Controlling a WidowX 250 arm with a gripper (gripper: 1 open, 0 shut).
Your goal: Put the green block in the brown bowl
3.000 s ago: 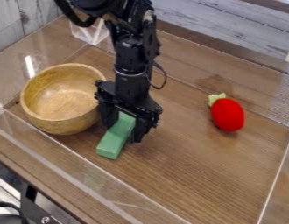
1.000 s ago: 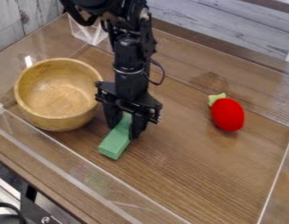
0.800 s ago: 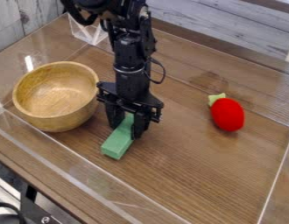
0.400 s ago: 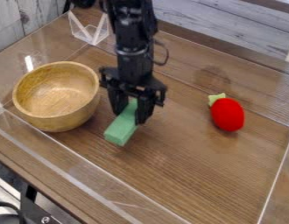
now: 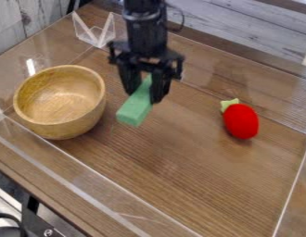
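The claw (image 5: 148,80) was clamped on the green block (image 5: 139,104), raised above the table (image 5: 181,171) beside the brown bowl (image 5: 59,99).

- We count one green block (image 5: 141,104).
- We log one wooden bowl (image 5: 60,99).
- Red strawberry-like toy (image 5: 241,120): we record one.
- We tally one clear container (image 5: 96,30).
- Robot arm (image 5: 141,42): we note one in view.
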